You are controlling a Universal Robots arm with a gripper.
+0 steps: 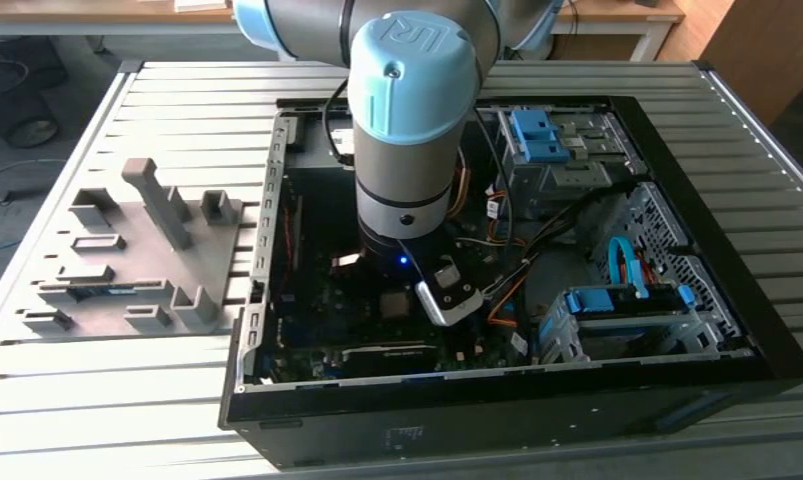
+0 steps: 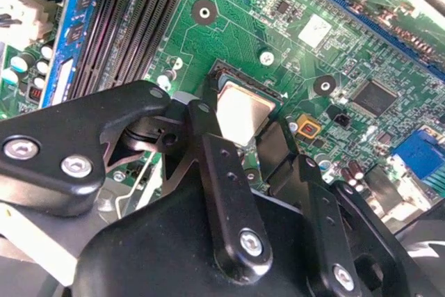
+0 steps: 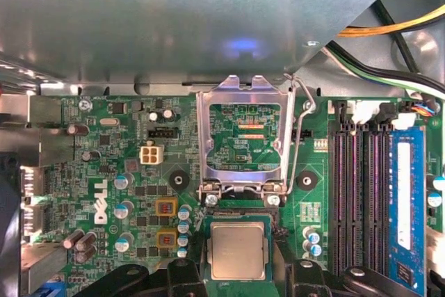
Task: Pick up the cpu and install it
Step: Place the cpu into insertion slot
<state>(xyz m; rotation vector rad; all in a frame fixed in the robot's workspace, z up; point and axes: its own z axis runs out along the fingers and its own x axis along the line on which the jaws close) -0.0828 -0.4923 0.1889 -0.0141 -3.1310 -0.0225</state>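
The cpu [image 3: 238,250] is a small square chip with a plain silvery top, lying level over the dark socket recess on the green motherboard [image 3: 111,165]. My gripper [image 3: 240,274] is right at it, with one black finger [image 3: 184,276] on each side. In the second wrist view the cpu [image 2: 243,110] shows between the two fingers [image 2: 208,140], which lie against its opposite edges, so my gripper [image 2: 240,126] is shut on it. In the exterior view the cpu [image 1: 397,304] is a small square just under the arm's wrist, deep in the case.
The socket's metal load plate [image 3: 242,95] is folded open behind the socket. Black memory slots [image 3: 361,193] and a blue memory stick [image 3: 407,206] run beside it. A grey metal box [image 3: 174,19] overhangs the board. The open computer case [image 1: 741,330] lies beside a grey fixture block [image 1: 134,260].
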